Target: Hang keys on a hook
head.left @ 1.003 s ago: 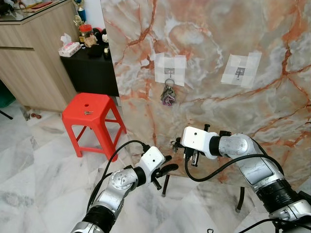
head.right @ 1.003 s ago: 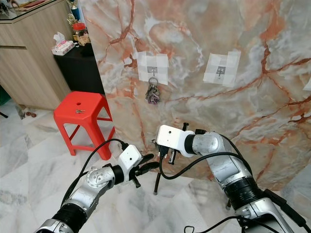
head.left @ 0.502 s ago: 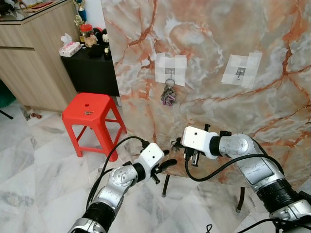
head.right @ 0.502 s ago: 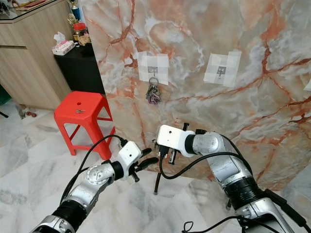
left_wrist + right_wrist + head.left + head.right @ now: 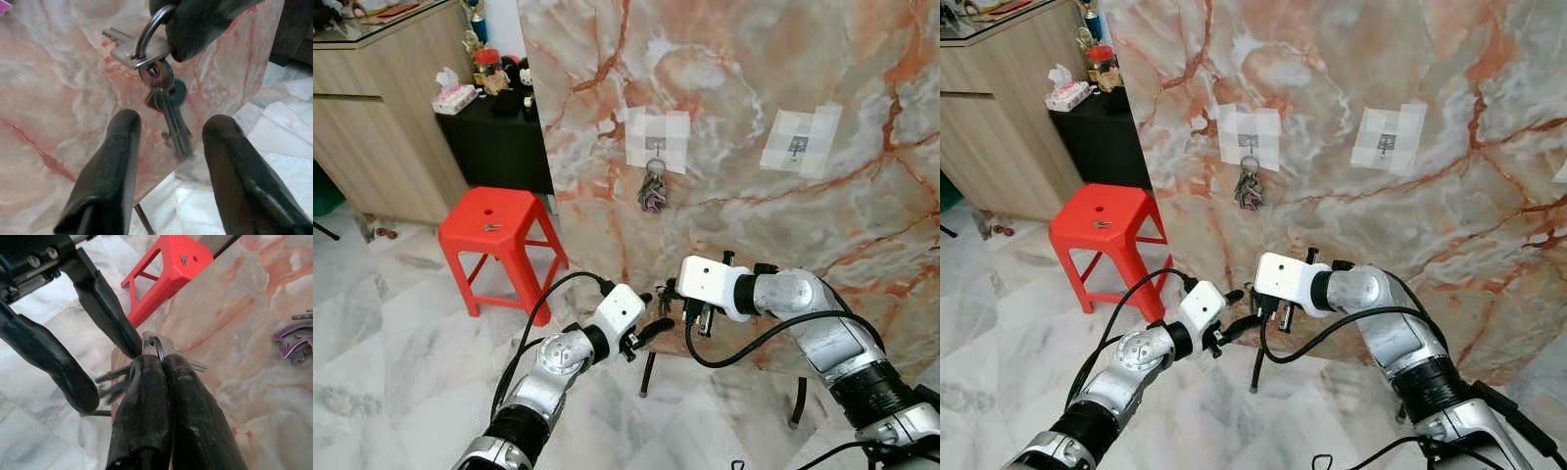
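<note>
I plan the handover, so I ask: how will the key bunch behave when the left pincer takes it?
The key bunch would likely dangle and swing, since its keys hang loose from a ring pinched by the right pincer. The thin metal keys may slip between the open left pincer fingers.

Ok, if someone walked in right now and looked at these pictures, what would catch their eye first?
Probably the two grippers meeting low in front of the marble panel: the right gripper is shut on a key bunch, and the left gripper is open around the dangling keys. Next, another bunch of keys hanging from the left taped hook, and the red stool off to the left.
</note>
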Available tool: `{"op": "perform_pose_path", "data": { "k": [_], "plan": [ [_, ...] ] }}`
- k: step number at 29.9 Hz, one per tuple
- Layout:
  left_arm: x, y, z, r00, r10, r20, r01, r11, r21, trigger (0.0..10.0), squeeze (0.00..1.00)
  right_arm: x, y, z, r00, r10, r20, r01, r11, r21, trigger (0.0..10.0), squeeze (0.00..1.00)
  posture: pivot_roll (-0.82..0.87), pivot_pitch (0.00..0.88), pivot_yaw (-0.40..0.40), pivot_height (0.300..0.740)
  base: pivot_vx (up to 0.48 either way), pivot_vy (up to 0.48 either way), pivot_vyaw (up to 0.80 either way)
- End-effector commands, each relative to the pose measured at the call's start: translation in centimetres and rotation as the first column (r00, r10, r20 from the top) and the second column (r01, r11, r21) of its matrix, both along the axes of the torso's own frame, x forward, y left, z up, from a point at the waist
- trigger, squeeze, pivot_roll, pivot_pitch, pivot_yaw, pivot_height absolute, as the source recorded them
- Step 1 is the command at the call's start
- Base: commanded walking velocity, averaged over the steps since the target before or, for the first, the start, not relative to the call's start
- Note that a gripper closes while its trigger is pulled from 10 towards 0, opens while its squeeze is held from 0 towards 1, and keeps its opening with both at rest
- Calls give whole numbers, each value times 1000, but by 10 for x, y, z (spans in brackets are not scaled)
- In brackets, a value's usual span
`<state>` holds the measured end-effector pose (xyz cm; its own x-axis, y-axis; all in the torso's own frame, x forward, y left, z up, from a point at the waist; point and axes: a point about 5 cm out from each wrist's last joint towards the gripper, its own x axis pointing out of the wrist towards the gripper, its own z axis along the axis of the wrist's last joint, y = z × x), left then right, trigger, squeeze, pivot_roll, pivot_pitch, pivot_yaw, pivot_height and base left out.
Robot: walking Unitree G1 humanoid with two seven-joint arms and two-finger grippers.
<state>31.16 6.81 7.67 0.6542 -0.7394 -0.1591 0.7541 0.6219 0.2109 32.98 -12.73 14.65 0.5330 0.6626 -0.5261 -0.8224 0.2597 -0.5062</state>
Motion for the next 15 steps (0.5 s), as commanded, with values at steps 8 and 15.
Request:
{"op": "perform_pose_path", "data": {
  "k": [8, 15],
  "plan": [
    [4, -2, 3, 1000, 9, 12, -9, 1000, -7, 10000, 0, -1, 6, 7, 999, 32, 17, -32, 999, 8, 10000, 0, 117, 37, 46, 740, 0, 0, 0],
    [5, -6, 2, 1000, 26, 10, -26, 1000, -9, 10000, 0, -2, 8, 7, 999, 36, 16, -36, 999, 16, 10000, 0, 117, 36, 45, 740, 0, 0, 0]
  ]
}}
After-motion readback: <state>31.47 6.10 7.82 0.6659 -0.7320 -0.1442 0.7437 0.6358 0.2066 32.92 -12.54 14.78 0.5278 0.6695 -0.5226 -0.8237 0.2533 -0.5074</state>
